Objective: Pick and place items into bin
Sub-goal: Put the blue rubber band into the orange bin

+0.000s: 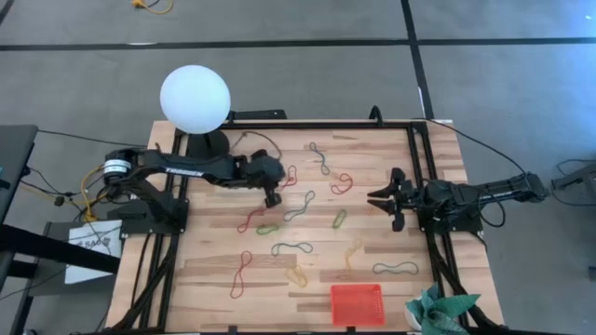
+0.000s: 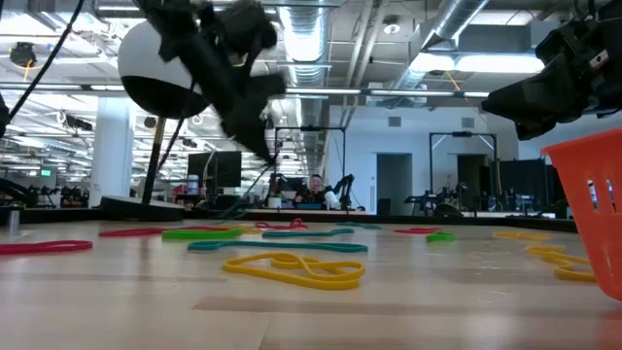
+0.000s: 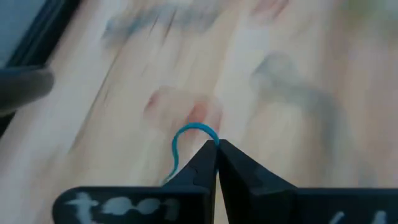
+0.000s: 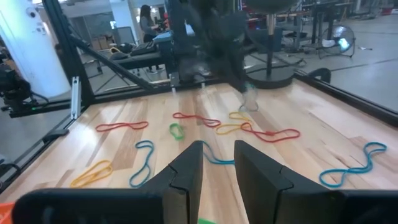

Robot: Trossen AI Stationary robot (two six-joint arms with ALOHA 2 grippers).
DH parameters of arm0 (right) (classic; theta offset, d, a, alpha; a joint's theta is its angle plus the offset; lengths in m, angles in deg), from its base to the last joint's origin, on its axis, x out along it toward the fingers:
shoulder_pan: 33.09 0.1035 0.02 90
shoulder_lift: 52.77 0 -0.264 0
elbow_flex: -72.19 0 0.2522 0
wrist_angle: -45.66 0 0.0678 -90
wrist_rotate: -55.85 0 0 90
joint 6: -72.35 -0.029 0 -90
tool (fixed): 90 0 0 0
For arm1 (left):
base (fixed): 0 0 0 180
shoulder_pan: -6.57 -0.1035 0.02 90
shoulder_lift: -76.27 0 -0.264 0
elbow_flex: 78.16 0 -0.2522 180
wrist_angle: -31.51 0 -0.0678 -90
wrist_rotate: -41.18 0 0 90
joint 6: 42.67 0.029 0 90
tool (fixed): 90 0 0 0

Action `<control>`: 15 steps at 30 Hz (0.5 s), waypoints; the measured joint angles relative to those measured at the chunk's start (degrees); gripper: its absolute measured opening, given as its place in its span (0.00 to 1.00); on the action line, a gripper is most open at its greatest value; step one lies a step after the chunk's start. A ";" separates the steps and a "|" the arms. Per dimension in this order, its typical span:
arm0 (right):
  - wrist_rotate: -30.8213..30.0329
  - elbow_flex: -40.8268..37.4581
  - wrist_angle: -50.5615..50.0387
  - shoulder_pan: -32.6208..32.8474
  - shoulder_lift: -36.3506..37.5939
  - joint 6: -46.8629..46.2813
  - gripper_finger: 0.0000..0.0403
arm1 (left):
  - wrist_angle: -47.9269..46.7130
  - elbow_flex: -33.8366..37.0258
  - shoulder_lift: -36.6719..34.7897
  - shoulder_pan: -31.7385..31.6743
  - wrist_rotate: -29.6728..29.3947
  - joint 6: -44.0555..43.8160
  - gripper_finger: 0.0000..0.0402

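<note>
Left gripper [image 1: 272,197] is up over the middle-left of the counter [image 1: 214,270], and the left wrist view gives what the overhead cannot: its jaws are pinched fully together on a thin blue band [image 3: 186,138], the loop curling out just past the tips. From above that band is too small to make out.

Right gripper [image 1: 395,210] waits at the counter's right side, jaws partly apart with nothing between them; its own wrist view looks across red, yellow, green and blue bands [image 4: 196,119] lying flat on the wood.

The bin [image 1: 358,304] sits at the near edge, right of centre, nothing visible in it from above; the low view catches only its orange corner at the right. Loose bands [image 1: 298,207] are scattered over the counter's middle, some of them close to the bin. A teal cloth [image 1: 436,312] lies just beside the bin's right. A white globe lamp [image 1: 195,98] stands at the far left.

White lettering on the left gripper's body is too blurred to read.
</note>
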 joint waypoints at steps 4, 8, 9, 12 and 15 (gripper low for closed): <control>-2.78 -0.02 -0.04 0.00 0.00 0.01 0.22 | 6.07 -4.63 -0.50 3.40 11.67 1.10 0.00; -3.80 -0.01 -0.04 0.00 0.00 -0.01 0.22 | 11.29 -7.63 -0.48 8.07 20.62 4.30 0.00; -3.82 -0.01 -0.04 0.00 0.00 -0.01 0.22 | 11.92 -8.23 -0.48 9.48 21.78 4.99 0.00; -3.79 0.00 -0.04 0.00 0.00 -0.01 0.22 | 13.00 -9.94 -0.45 13.82 23.09 5.82 0.00; -3.77 0.00 -0.02 0.00 0.00 -0.01 0.22 | 13.76 -11.10 -0.45 17.85 23.09 5.86 0.00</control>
